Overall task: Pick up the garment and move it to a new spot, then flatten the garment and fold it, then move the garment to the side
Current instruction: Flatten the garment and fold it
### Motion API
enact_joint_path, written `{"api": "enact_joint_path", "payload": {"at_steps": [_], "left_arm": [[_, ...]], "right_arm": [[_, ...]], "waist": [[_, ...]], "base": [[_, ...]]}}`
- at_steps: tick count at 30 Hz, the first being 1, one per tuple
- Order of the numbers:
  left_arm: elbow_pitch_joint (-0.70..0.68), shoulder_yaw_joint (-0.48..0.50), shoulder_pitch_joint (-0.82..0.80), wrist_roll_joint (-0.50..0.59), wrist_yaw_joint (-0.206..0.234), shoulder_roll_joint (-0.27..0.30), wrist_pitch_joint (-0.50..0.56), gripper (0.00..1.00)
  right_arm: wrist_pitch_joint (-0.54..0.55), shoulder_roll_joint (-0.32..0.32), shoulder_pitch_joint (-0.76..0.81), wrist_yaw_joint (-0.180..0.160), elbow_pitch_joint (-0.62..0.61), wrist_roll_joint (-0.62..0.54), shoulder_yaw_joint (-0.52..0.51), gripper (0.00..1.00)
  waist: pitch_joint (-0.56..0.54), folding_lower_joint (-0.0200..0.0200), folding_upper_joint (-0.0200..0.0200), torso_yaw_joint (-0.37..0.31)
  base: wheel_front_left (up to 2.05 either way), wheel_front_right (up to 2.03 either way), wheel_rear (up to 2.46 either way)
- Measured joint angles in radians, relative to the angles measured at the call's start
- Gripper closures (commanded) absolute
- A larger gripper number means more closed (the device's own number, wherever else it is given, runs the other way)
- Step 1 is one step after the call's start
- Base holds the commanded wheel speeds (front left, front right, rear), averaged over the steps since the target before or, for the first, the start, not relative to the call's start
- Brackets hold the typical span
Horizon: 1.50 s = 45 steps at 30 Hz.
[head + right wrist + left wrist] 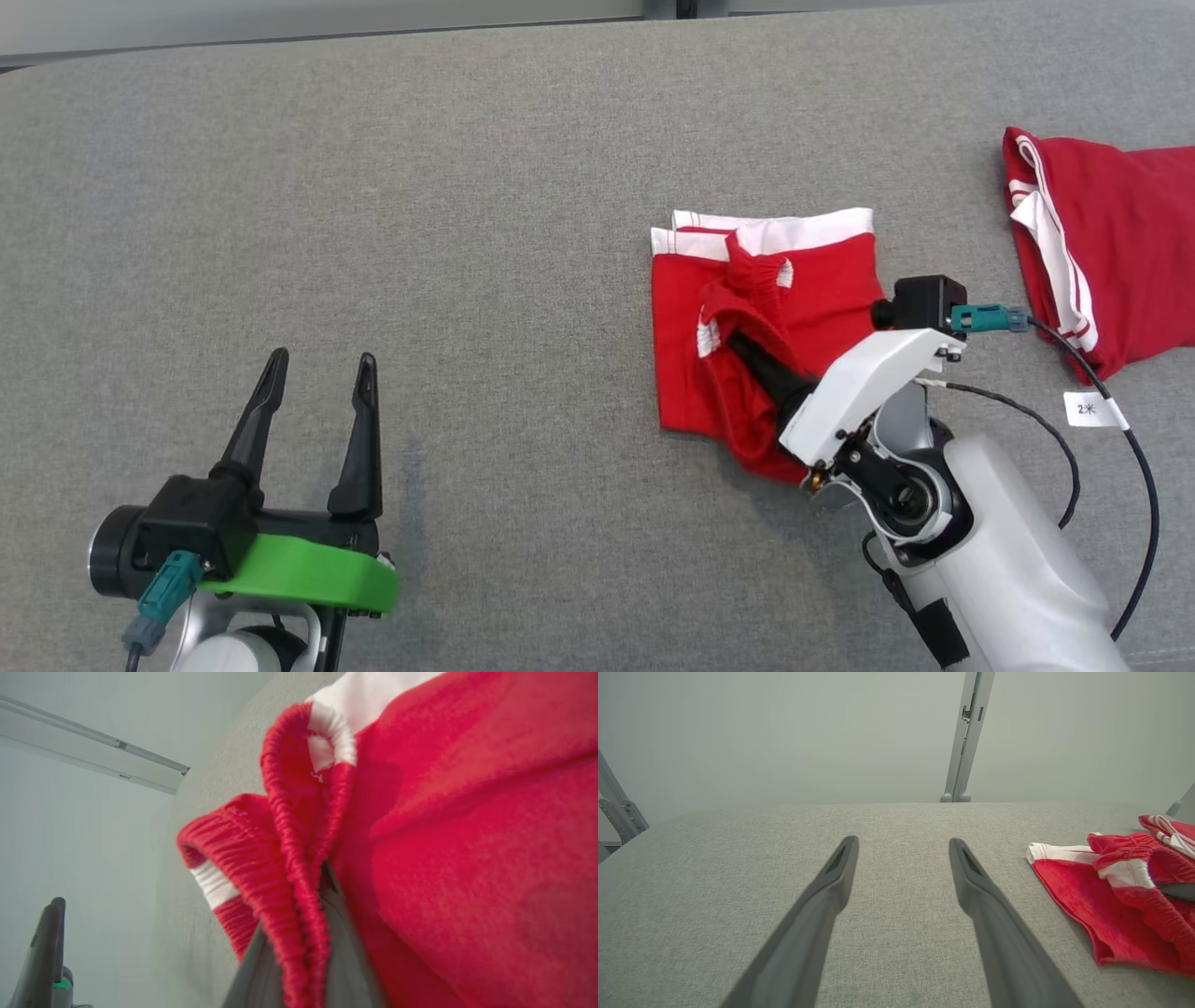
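Since soft, light and floppy by the look of it, calls for a hold on the garment [681,336] at its thicker ribbed elastic waistband [756,277], not by the thin cloth, likely to sag and spill the fold. Looks like small red shorts with white hem bands, folded into a rough square, lying right of centre on the grey padded table [373,187], near a second red-and-white item [1102,243]. Pinched at the bunched waistband by the closed right gripper [742,347]; well apart from the left gripper [322,359], spread wide and holding nothing.
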Motion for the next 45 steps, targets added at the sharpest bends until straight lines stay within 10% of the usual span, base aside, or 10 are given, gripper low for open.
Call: {"api": "enact_joint_path", "payload": {"at_steps": [5, 18, 20, 21, 45], "left_arm": [[-0.007, -0.020, -0.016, 0.000, -0.001, 0.000, 0.014, 0.00], [-0.012, -0.030, -0.022, 0.000, -0.001, -0.002, 0.027, 0.00], [-0.010, -0.030, -0.022, 0.000, -0.001, -0.004, 0.031, 0.00], [-0.009, -0.030, -0.022, 0.000, -0.001, -0.004, 0.031, 0.00], [0.002, 0.024, -0.010, -0.004, -0.001, -0.015, 0.023, 0.00]], "right_arm": [[-0.089, -0.024, -0.051, -0.061, 0.048, -0.035, 0.003, 1.00], [-0.193, -0.049, -0.138, -0.077, 0.137, 0.046, 0.151, 1.00], [-0.211, -0.049, -0.148, -0.081, 0.144, 0.058, 0.186, 0.57], [-0.221, -0.049, -0.153, -0.082, 0.147, 0.058, 0.199, 0.00], [-0.314, -0.119, -0.218, -0.083, 0.095, -0.097, 0.359, 0.00]], "waist": [[0.013, 0.0000, 0.0000, 0.010], [0.028, 0.0000, 0.0000, 0.037], [0.027, 0.0000, 0.0000, 0.040], [0.027, 0.0000, 0.0000, 0.041], [0.003, -0.0001, 0.0000, -0.018]], "base": [[0.00, 0.00, 0.00], [0.00, 0.00, 0.00], [0.00, 0.00, 0.00], [0.00, 0.00, 0.00], [0.00, 0.00, 0.00]]}}
